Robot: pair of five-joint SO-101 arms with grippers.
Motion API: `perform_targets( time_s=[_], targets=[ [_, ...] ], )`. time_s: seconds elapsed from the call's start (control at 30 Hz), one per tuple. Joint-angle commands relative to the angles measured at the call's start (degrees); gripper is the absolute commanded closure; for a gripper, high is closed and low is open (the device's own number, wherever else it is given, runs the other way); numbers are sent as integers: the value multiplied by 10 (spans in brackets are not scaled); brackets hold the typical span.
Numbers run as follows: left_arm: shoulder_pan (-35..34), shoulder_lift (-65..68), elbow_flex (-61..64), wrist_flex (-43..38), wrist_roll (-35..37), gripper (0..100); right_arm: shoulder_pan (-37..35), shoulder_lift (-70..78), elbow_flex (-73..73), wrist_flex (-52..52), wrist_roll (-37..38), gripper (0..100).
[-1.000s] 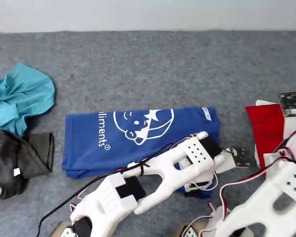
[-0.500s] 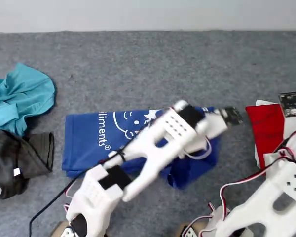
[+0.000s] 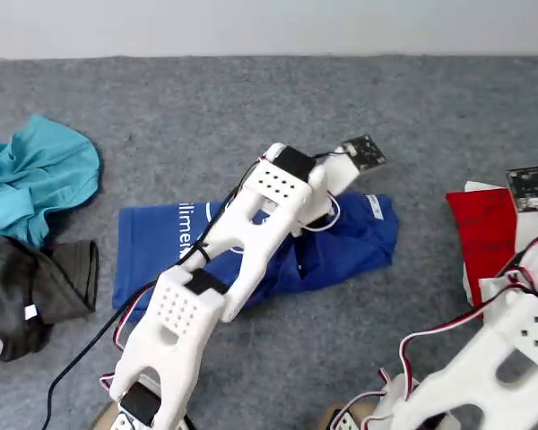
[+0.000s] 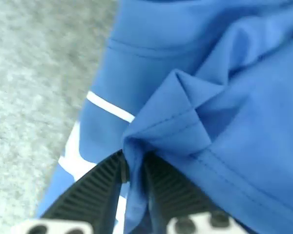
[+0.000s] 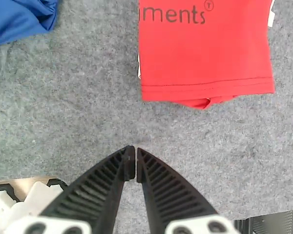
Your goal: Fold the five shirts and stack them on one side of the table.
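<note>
Whereas a second ago the left hand was kept low at the blue shirt's near right corner, it is now carried up toward the far edge, and that corner is dragged along, pinched tightly between its fingers. The left arm is stretched diagonally over the shirt, which is spread in the middle of the bench. The right hand is held closed over the bench beside the red shirt.

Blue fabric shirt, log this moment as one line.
left end effector: shut on fold of blue fabric shirt | right end effector: shut, above grey tabletop, near folded red fabric shirt
</note>
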Motion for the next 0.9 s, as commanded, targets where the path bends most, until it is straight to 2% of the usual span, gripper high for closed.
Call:
perform_targets(
  time_s=[0.0, 0.17, 0.37, 0.57, 0.7, 0.87],
  targets=[
    [-24, 26, -81, -4, -3, 894, 7, -7, -3, 23, 1, 987],
    [-46, 67, -164, 35, -2, 788, 7, -7, -3, 23, 1, 987],
    [-49, 80, -276, 129, -1, 791, 7, -8, -3, 23, 1, 987],
    [-63, 48, -311, 131, 23, 809, 7, -13, -3, 24, 1, 987],
    [-59, -17, -260, 131, 23, 838, 7, -13, -3, 24, 1, 987],
    [-15, -151, -74, 131, 18, 843, 7, -13, -3, 24, 1, 987]
  ],
)
